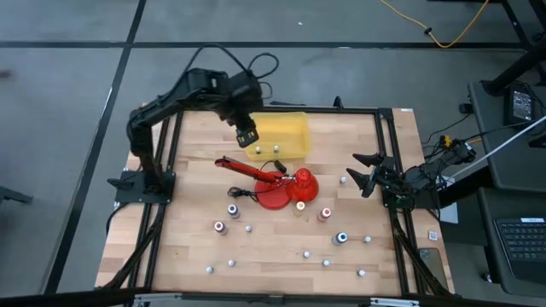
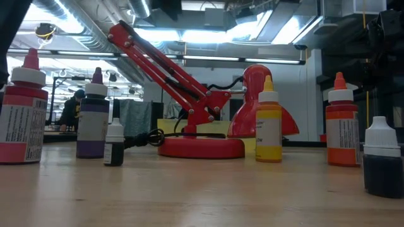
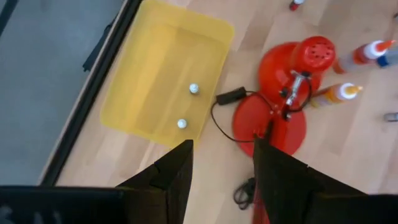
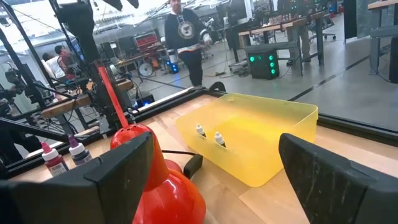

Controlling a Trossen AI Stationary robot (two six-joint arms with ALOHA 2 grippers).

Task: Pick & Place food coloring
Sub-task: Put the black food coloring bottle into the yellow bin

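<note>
Five food coloring bottles stand on their bases on the wooden table: purple (image 1: pixel 233 210), dark red (image 1: pixel 219 226), yellow (image 1: pixel 300 205), orange-red (image 1: pixel 325 213) and blue (image 1: pixel 342 238). Two small white-capped bottles (image 3: pixel 193 89) (image 3: pixel 181 124) sit inside the yellow bin (image 1: pixel 290 128) at the far side. My left gripper (image 1: pixel 247 136) (image 3: pixel 222 144) hangs high above the bin's near left corner, pointing steeply down, open, with nothing between its fingers. My right gripper (image 1: pixel 367 175) (image 4: pixel 224 186) waits open at the table's right edge, level, facing the bin.
A red desk lamp (image 1: pixel 281 183) with a round base, cone shade and black cord (image 1: pixel 241 194) lies mid-table among the bottles. Several tiny white-capped bottles (image 1: pixel 305 253) dot the near half. A black frame rail (image 1: pixel 388 145) borders the table. People show in the room beyond (image 4: pixel 183 34).
</note>
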